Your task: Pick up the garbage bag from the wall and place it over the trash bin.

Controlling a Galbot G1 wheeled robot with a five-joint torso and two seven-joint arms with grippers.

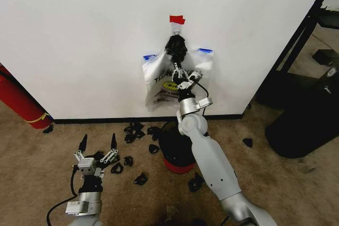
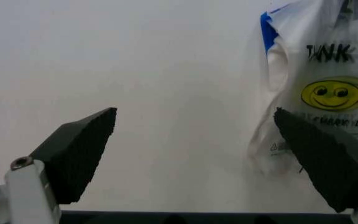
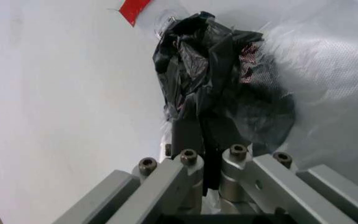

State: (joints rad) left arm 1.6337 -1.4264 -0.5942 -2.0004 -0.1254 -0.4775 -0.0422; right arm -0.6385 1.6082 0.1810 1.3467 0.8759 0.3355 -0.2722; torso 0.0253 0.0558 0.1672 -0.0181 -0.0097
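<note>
1. We see the thin see-through plastic garbage bag (image 1: 165, 80), blue tape at its top corners, yellow smiley, hanging on the plain white wall (image 1: 79, 41).
2. Our right claw (image 1: 176, 67) pinches shut at its black knotted top, twelve o'clock of the bag.
3. Our left claw (image 1: 98, 144) hangs wide open, empty, at seven o'clock.

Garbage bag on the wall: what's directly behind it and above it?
Behind the garbage bag is the white wall. Above it sit a black knotted lump and red tape. The right end effector, shut on the bag, covers its middle; the hanging point is in view.

The right arm hides only the right edge of the trash bin (image 1: 177, 163); the garbage bag's (image 2: 328, 93) print is cut off.
</note>
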